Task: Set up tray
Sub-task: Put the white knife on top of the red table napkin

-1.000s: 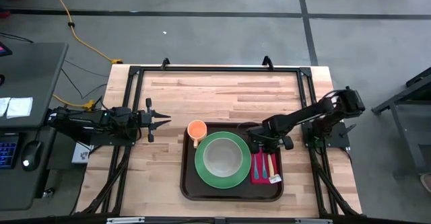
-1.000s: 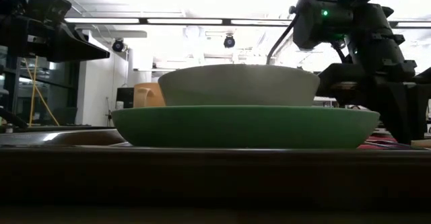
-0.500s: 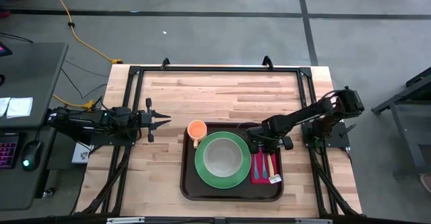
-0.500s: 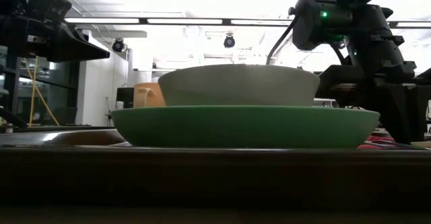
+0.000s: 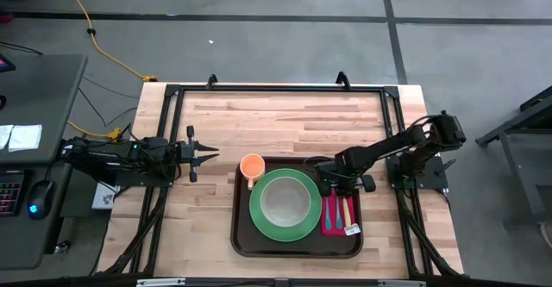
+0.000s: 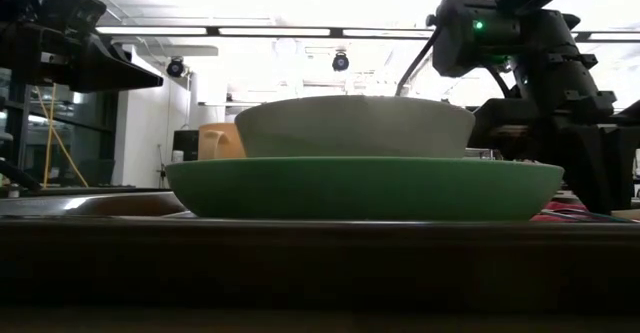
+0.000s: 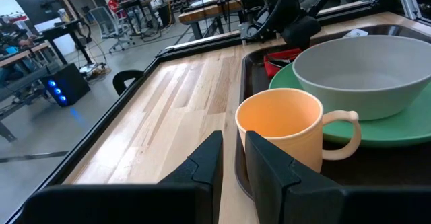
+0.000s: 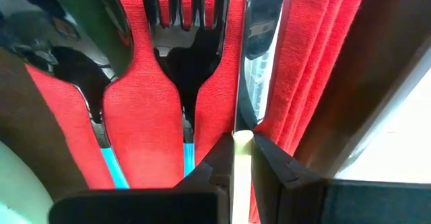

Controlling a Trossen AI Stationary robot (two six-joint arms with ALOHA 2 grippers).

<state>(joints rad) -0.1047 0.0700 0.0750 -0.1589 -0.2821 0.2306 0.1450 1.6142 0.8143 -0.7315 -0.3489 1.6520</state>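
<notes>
The dark brown tray (image 5: 297,251) lies at the table's near middle. On it stand a green plate (image 5: 257,215) with a grey bowl (image 5: 285,201), an orange cup (image 5: 251,165) at its far left corner, and a red napkin (image 8: 155,109) at its right. A blue-handled metal fork (image 8: 185,35) and spoon (image 8: 74,56) lie on the napkin. My right gripper (image 5: 326,184) points steeply down over the napkin's far end, shut on a cream-handled knife (image 8: 259,22). My left gripper (image 5: 211,156) waits left of the cup, open by a narrow gap, with nothing between its fingers. My right gripper pinches the knife's cream handle (image 8: 242,140) between its two fingers (image 8: 215,160), which come steeply from above. The knife runs on ahead of the fingers beside the fork, its blade over the napkin. Whether it rests on the napkin or hangs just above it, I cannot tell.
Bare wooden table top (image 5: 276,119) stretches behind the tray and on both sides of it. A black frame (image 5: 276,87) runs round the table's edges. The plate's rim (image 6: 360,188) and the bowl (image 6: 355,123) stand close beside my right gripper.
</notes>
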